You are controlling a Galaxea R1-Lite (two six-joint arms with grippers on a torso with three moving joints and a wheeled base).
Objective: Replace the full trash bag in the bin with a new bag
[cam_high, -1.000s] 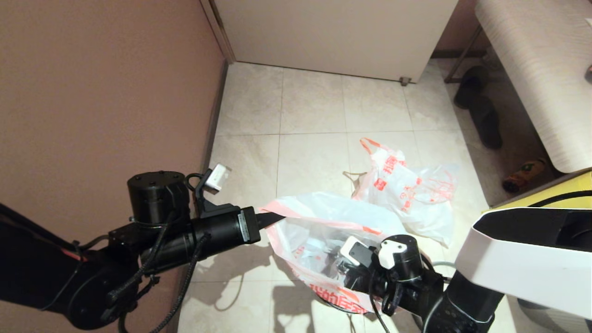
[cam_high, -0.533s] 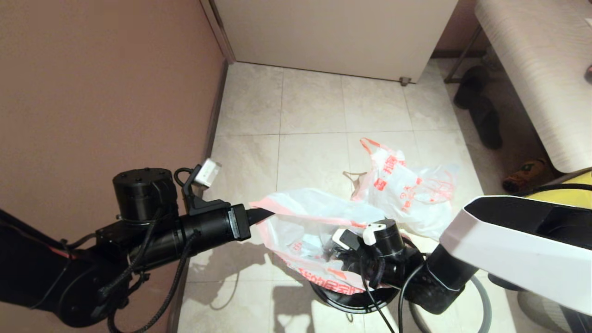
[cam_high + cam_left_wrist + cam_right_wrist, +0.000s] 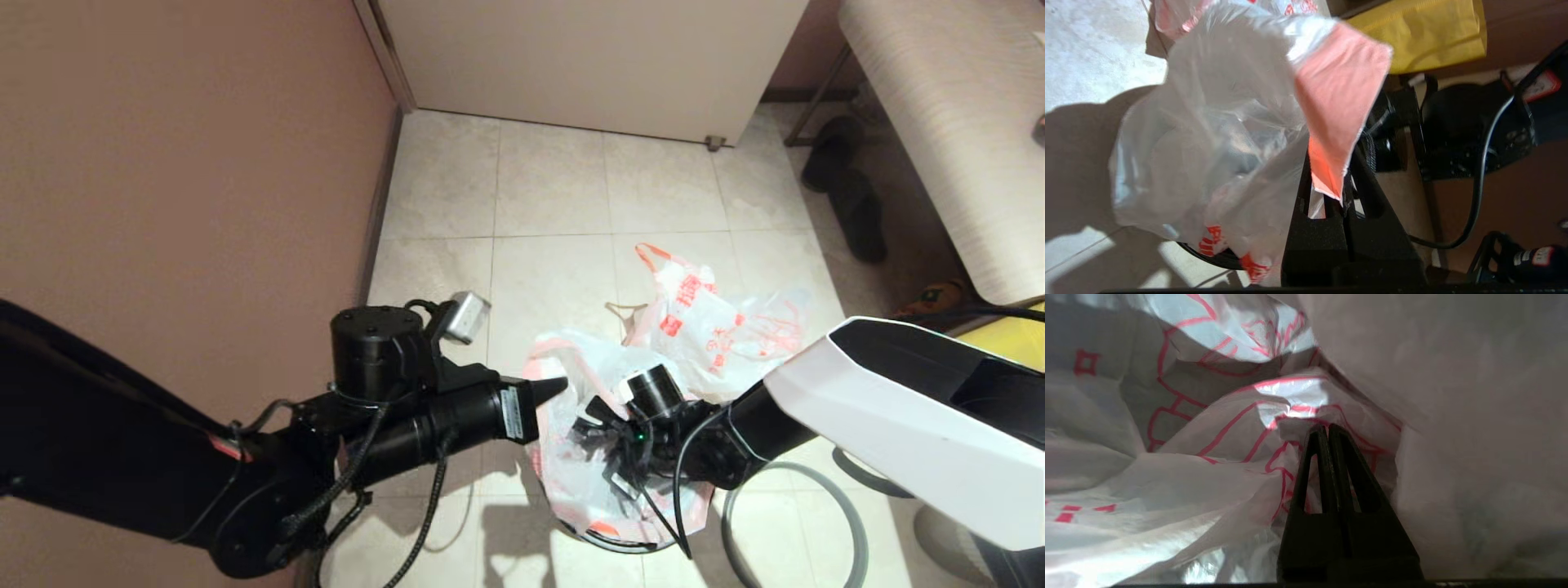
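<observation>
Dark slippers (image 3: 849,196) under pale bench (image 3: 947,131); open door (image 3: 588,57).

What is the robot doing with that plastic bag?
It is putting a new bag into the bin, a small black pail on the floor. The left claw is shut on the bag's orange hem, holding it over the bin. The right claw is shut too and is pushed down inside the bag. The full trash bag lies on the tiles just behind the bin, and a grey hoop lies on the floor beside it.
</observation>
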